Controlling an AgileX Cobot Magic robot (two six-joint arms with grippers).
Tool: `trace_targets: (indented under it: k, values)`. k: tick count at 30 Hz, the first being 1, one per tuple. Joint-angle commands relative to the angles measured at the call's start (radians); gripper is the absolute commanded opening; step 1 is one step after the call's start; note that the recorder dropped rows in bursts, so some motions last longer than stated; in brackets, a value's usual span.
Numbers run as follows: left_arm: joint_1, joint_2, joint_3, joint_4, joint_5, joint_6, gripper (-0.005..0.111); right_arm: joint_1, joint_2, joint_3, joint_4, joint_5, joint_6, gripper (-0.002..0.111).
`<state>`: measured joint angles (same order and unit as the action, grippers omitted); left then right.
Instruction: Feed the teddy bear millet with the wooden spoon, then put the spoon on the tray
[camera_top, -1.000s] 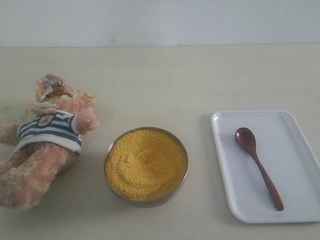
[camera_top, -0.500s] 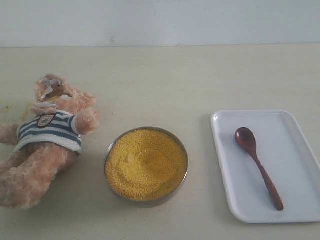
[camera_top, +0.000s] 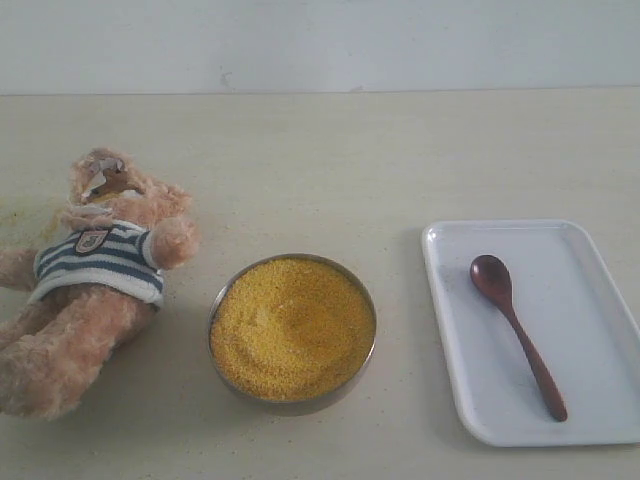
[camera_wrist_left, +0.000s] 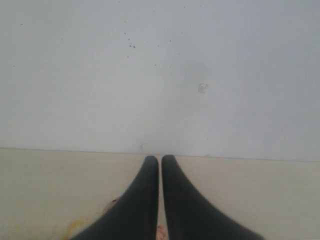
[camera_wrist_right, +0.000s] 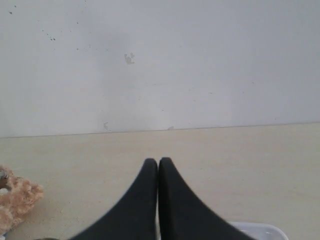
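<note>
Still, nothing shifts: we keep our left gripper and right gripper pinched closed, empty. The wooden spoon lies on the tray, so feeding looks either unstarted or finished.

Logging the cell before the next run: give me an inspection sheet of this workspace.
Surface: beige table, faint yellowish scatter beside the bear's head.
Job's things: teddy bear lying left; millet heaped in metal bowl, centre; wooden spoon lying in white tray, right.
Clutter: nothing seen.
Grippers: left gripper and right gripper shut, holding nothing.
Cables: nothing seen.
Surroundings: pale wall behind, small marks.
</note>
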<state>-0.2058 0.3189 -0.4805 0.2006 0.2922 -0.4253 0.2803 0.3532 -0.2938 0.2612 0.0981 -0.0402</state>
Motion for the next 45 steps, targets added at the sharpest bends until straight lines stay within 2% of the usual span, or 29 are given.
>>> trace_targets:
  k: [1, 5, 8, 10, 12, 17, 19, 21, 24, 27, 29, 36, 45]
  values:
    - [0.004, -0.003, 0.009, 0.005, -0.007, -0.009, 0.004, -0.001, -0.005, 0.004, -0.006, -0.004, 0.0, 0.0]
    - [0.036, -0.025, 0.009, 0.005, -0.007, -0.009, 0.004, -0.001, -0.005, 0.004, -0.006, -0.004, 0.0, 0.0]
    - [0.151, -0.084, 0.032, 0.005, 0.022, 0.023, 0.004, -0.001, -0.005, 0.004, -0.006, -0.004, 0.0, 0.0]
    - [0.222, -0.149, 0.108, 0.005, 0.021, 0.025, 0.004, -0.001, -0.005, 0.004, -0.006, -0.004, 0.0, 0.0]
    - [0.258, -0.217, 0.216, 0.0, 0.021, 0.025, 0.004, -0.001, -0.005, 0.004, -0.006, -0.004, 0.0, 0.0]
    - [0.26, -0.278, 0.393, -0.002, 0.013, 0.017, 0.004, -0.001, -0.005, 0.004, -0.006, -0.004, 0.002, 0.0]
    - [0.26, -0.278, 0.449, -0.002, -0.037, 0.014, 0.004, -0.001, -0.005, 0.004, -0.006, -0.004, 0.002, 0.0]
    - [0.26, -0.278, 0.481, 0.002, -0.143, 0.014, 0.004, -0.001, -0.005, 0.004, -0.006, -0.004, 0.004, 0.0]
    - [0.26, -0.278, 0.481, -0.025, -0.101, 0.067, 0.004, -0.001, -0.005, 0.004, -0.006, -0.004, 0.004, 0.0]
    - [0.26, -0.278, 0.481, -0.306, -0.041, 0.425, 0.004, -0.001, -0.005, 0.004, -0.006, -0.004, 0.004, 0.0]
    - [0.26, -0.278, 0.481, -0.352, 0.015, 0.516, 0.004, -0.001, -0.005, 0.004, -0.006, -0.004, 0.004, 0.0]
    - [0.26, -0.278, 0.481, -0.35, 0.015, 0.448, 0.004, -0.001, -0.005, 0.004, -0.006, -0.004, 0.004, 0.0]
    - [0.26, -0.278, 0.481, -0.35, 0.015, 0.452, 0.004, -0.001, -0.005, 0.004, -0.006, -0.004, 0.004, 0.0]
